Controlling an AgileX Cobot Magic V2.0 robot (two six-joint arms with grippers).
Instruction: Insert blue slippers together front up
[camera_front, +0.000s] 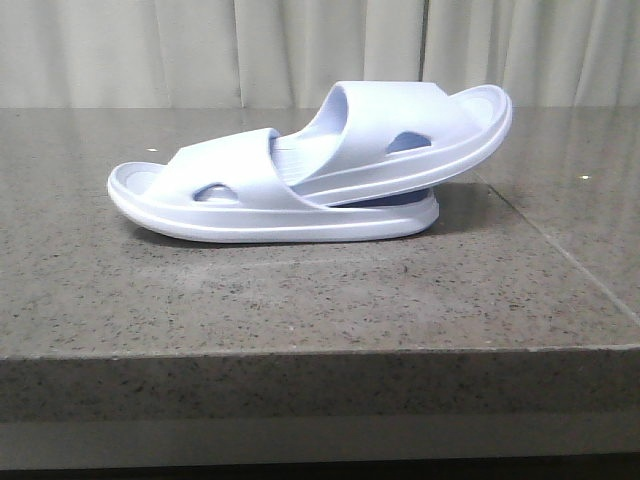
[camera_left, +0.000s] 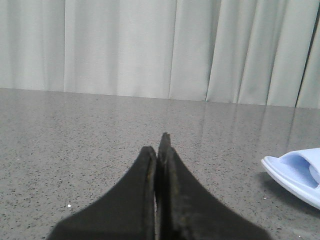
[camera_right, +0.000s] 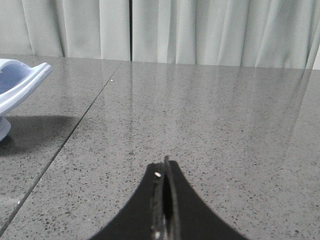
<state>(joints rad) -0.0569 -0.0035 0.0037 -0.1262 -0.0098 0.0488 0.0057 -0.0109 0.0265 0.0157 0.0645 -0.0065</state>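
Two blue slippers are nested together on the stone tabletop in the front view. The lower slipper (camera_front: 230, 200) lies flat with its toe to the left. The upper slipper (camera_front: 420, 130) is pushed under the lower one's strap and tilts up to the right. Neither gripper shows in the front view. In the left wrist view my left gripper (camera_left: 158, 145) is shut with nothing in it, apart from a slipper's tip (camera_left: 295, 172). In the right wrist view my right gripper (camera_right: 164, 167) is shut and empty, well away from the slipper's edge (camera_right: 22, 82).
The speckled grey stone table (camera_front: 300, 310) has its front edge near the camera and a seam (camera_front: 560, 250) running back on the right. Pale curtains (camera_front: 300, 50) hang behind the table.
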